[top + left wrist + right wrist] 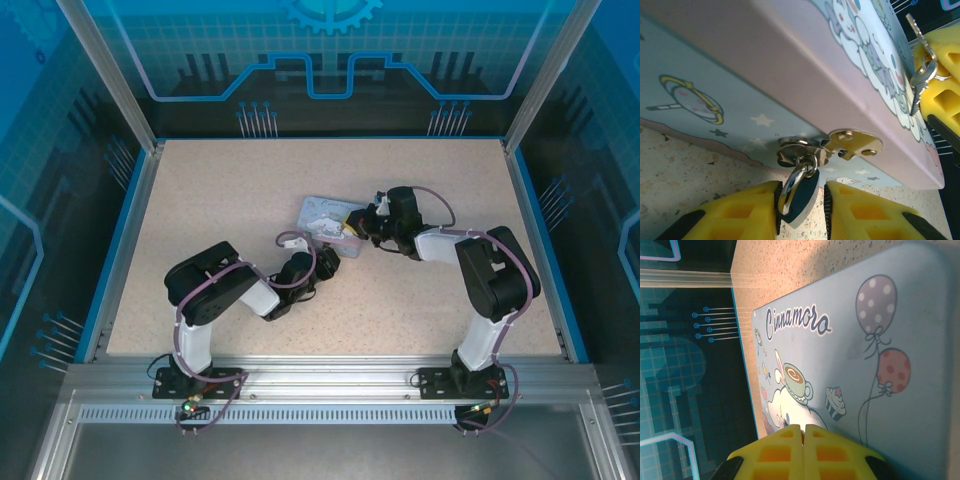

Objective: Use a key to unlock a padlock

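Tabletop (220,200) bears one tin (328,214) with one padlock (802,197); two keys (918,82) hang beside.

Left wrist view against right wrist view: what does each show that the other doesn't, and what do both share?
Left wrist, not right wrist: the padlock hanging on the hasp of the tin, between the left fingers, and the key pinched in the right fingers. Right wrist, not left wrist: the lid's balloons and lettering. Both: the tin and speckled table.
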